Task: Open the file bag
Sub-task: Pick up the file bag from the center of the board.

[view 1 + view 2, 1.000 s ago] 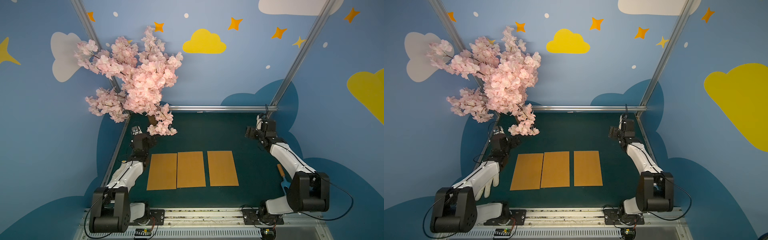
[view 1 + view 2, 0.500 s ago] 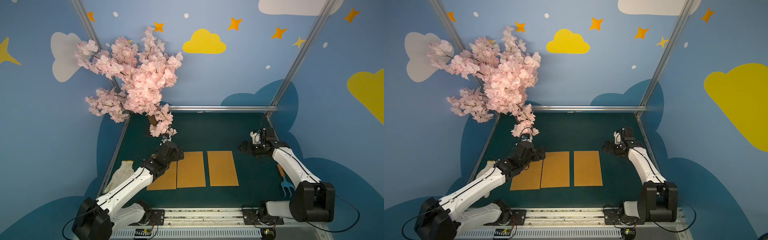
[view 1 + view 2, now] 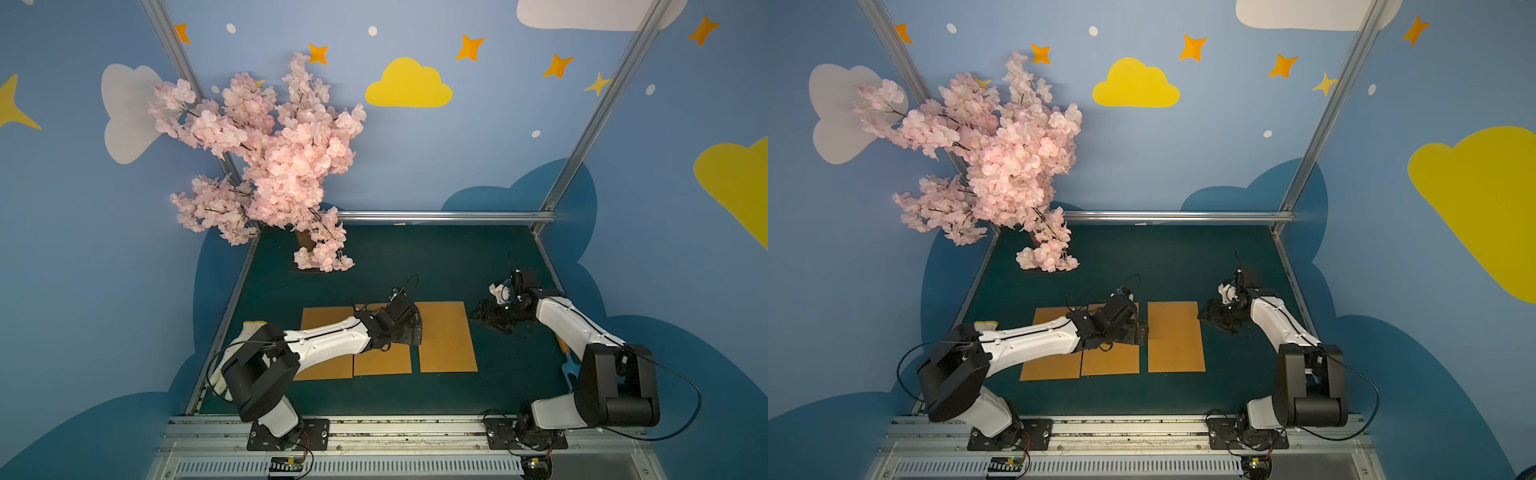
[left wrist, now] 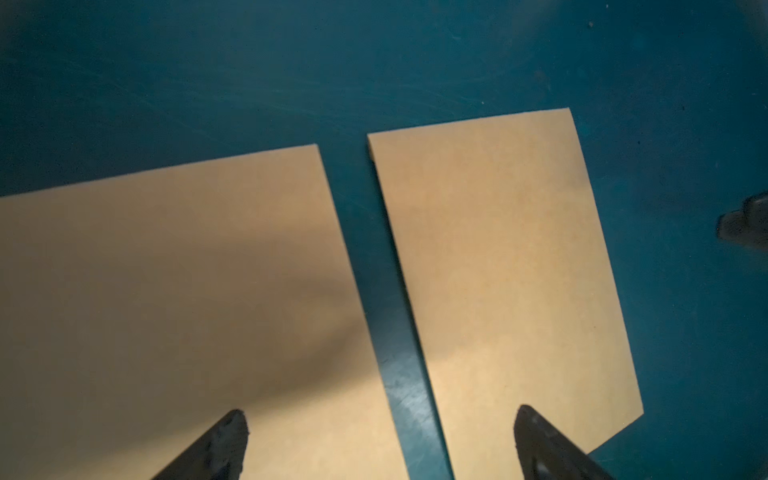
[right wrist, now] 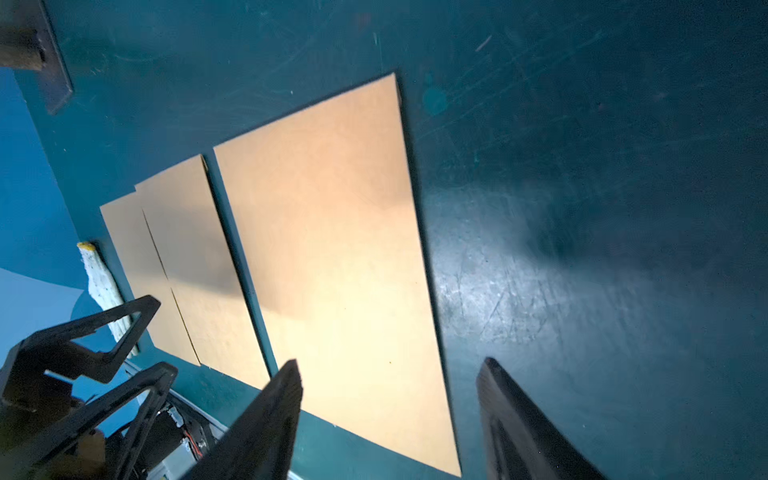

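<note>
Top views both show the green bench [image 3: 415,266] with three flat brown file bags side by side near its front middle: left file bag [image 3: 322,318], middle file bag [image 3: 382,359], right file bag [image 3: 446,336]. Left and middle sit edge to edge, touching or slightly overlapped, cannot tell which. The right one is set apart by a narrow strip of bare bench. All lie flat; open or shut, cannot tell.

Left arm reaches across the left and middle bags, with the left tool [image 3: 415,332] low over the gap between middle and right. Left wrist view: left tool [image 4: 380,415] is spread wide, one finger [image 4: 232,432] above the middle file bag [image 4: 166,291], the other above the right file bag [image 4: 498,270]. Nothing is between them, nothing held. Contact with the paper cannot be told.

Right tool [image 3: 484,313] hangs just beside the right file bag's right edge, near its far corner. Right wrist view: right tool [image 5: 390,363] has its jaws partly spread with a clear gap and nothing gripped. One finger is over the right file bag [image 5: 332,249], the other over bare bench. Fingers are blurred.

Rest: pink blossom tree [image 3: 282,166] stands at the bench's far left corner. White glove [image 3: 245,332] with a yellow cuff lies at the left edge, partly behind the left arm. Small blue garden fork [image 3: 567,368] lies at the right edge, partly hidden by the right arm.
</note>
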